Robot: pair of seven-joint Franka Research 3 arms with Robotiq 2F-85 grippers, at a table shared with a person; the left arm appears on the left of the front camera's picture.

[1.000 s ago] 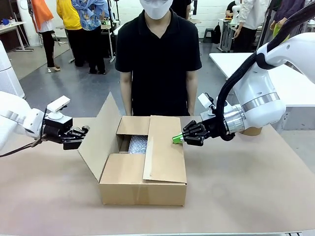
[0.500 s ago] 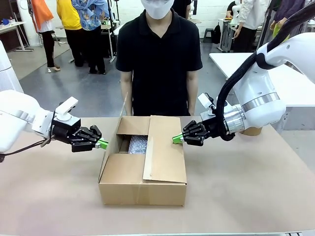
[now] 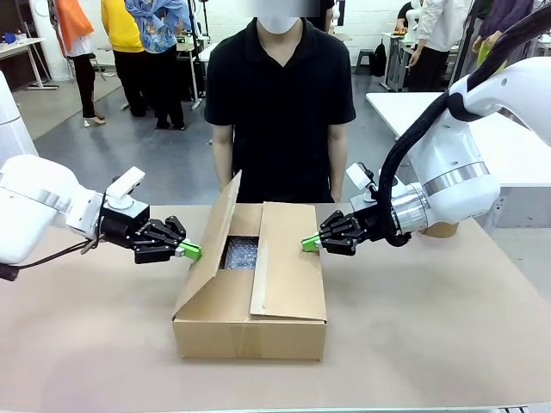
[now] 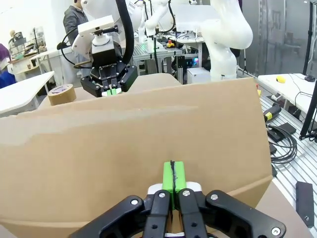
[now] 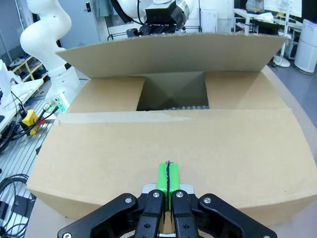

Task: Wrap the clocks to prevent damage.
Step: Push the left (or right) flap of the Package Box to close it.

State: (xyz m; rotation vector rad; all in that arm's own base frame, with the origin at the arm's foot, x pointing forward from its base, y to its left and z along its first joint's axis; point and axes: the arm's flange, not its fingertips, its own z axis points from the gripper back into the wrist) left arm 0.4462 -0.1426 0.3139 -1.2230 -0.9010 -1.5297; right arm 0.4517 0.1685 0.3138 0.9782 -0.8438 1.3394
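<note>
L box flap (image 3: 211, 249) up, slit over clocks (image 3: 241, 254)

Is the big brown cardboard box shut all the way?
No, the brown cardboard box has one flap half raised, with clear bubble wrap showing inside.

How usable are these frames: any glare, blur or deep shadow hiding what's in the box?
Front view: even light, sharp; the bubble-wrapped bundle inside the cardboard box reads clearly. Left wrist view: the raised flap is sharp, the background top left is washed out. Right wrist view: sharp, but the box opening lies in shadow, so little of the bundle shows.
</note>
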